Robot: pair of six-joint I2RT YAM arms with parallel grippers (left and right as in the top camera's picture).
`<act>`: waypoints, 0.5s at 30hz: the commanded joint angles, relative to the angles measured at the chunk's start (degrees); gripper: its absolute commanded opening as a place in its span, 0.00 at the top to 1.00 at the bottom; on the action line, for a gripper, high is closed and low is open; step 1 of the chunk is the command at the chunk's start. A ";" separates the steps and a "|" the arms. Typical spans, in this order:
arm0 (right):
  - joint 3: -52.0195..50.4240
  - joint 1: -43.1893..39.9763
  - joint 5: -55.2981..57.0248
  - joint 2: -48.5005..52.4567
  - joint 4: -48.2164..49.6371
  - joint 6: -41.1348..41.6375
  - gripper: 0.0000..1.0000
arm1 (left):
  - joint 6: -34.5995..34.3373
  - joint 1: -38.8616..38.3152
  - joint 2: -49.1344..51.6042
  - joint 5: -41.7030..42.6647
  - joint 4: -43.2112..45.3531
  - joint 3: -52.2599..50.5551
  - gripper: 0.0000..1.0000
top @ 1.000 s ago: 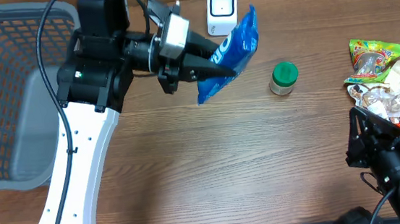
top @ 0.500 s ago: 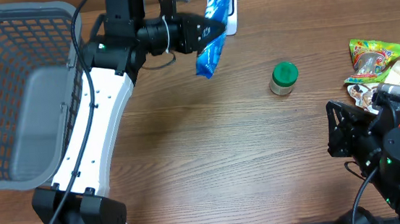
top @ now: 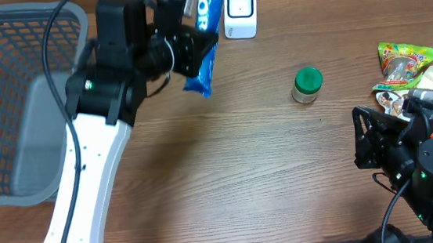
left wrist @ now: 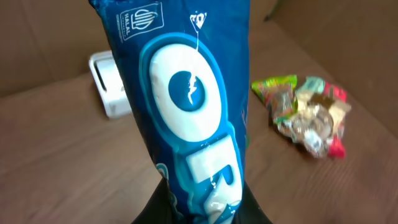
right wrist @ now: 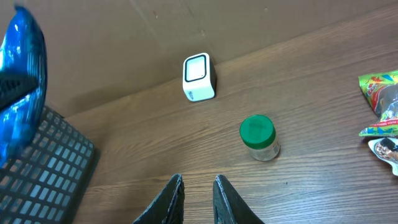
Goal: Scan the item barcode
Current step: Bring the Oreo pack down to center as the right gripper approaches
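Note:
A blue Oreo packet [top: 199, 44] hangs above the table, just left of the white barcode scanner [top: 239, 12]. My left gripper [top: 188, 51] is shut on the packet's middle. In the left wrist view the packet [left wrist: 193, 112] fills the middle, its middle pinched in the left gripper [left wrist: 202, 210], with the scanner [left wrist: 112, 87] behind it on the left. My right gripper [right wrist: 198, 183] stands slightly open with nothing between its fingers, high over the table at the front right [top: 365, 136]. No barcode shows on the packet's visible face.
A grey mesh basket [top: 10, 100] takes up the left side. A small jar with a green lid [top: 307, 84] stands right of centre. A pile of snack packets [top: 417, 80] lies at the right edge.
My left arm has carried the packet leftwards, from in front of the scanner to its left side. The right arm swung a little early on and has since held still.

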 commanded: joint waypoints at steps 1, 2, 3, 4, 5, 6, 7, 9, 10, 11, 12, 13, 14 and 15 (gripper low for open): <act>-0.24 -0.07 0.15 -0.39 0.35 -1.25 0.82 | 2.60 -0.13 -3.41 2.21 -0.02 -6.47 0.95; -0.24 -0.04 0.13 -0.39 0.37 -1.25 0.82 | 2.89 0.17 -4.50 4.87 0.00 -7.93 0.95; -0.24 -0.07 0.13 -0.39 0.39 -1.22 0.82 | 2.93 0.79 -5.79 8.04 0.02 -9.35 0.96; -0.24 -0.07 0.11 -0.39 0.39 -1.22 0.82 | 2.91 1.57 -6.88 10.91 -0.02 -10.23 0.95; -0.24 -0.04 0.11 -0.39 0.42 -1.20 0.81 | 2.86 2.69 -8.22 14.53 0.02 -11.08 0.95; -0.24 -0.07 -0.07 -0.33 0.44 -1.20 0.81 | 2.78 3.98 -9.51 18.10 0.09 -11.76 0.95; -0.24 -0.04 -0.17 -0.26 0.59 -1.18 0.81 | 2.64 5.18 -10.62 20.98 0.28 -12.28 0.95; -0.24 -0.04 -1.09 0.02 1.05 -1.18 0.81 | 1.68 8.07 -12.83 26.62 1.05 -13.68 0.95; -0.24 -0.04 -1.70 0.20 1.29 -1.20 0.82 | 0.90 9.66 -13.77 29.49 1.77 -14.71 0.95; -0.24 -0.04 -2.29 0.46 1.51 -1.18 0.81 | 0.85 10.93 -14.47 32.46 2.62 -15.80 0.95; -0.24 -0.04 -2.99 0.83 1.75 -1.20 0.82 | 0.57 12.31 -15.12 35.87 3.72 -17.35 0.95; -0.24 -0.04 -3.34 1.22 1.95 -1.20 0.81 | 0.00 13.33 -15.50 38.64 4.74 -18.80 0.95; -0.24 -0.04 -3.69 1.79 2.14 -1.18 0.82 | -0.17 14.34 -15.76 42.07 5.81 -20.59 0.95; -0.24 -0.04 -3.89 2.32 2.29 -1.18 0.81 | -0.37 15.04 -15.78 44.46 6.69 -22.23 0.95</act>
